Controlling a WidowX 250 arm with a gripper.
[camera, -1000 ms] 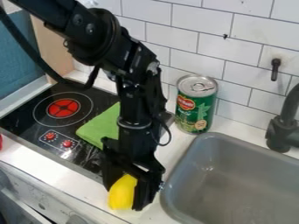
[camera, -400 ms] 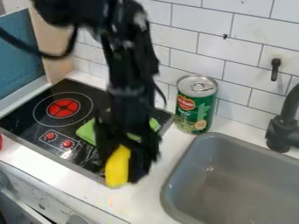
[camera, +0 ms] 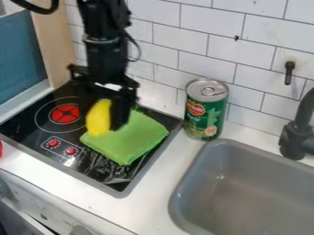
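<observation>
White counter with green can, inset gray sink, black stovetop under green cloth

Gripper holding yellow object — over green cloth on black stove; 1 can beside sink.

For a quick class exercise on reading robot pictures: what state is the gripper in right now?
Gripper: closed on the yellow object, holding it over the stove by the green cloth.

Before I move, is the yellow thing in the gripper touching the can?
Apart. In the camera view, the yellow thing sits in the gripper over the stove, with the stove's right edge showing between it and the can.
</observation>
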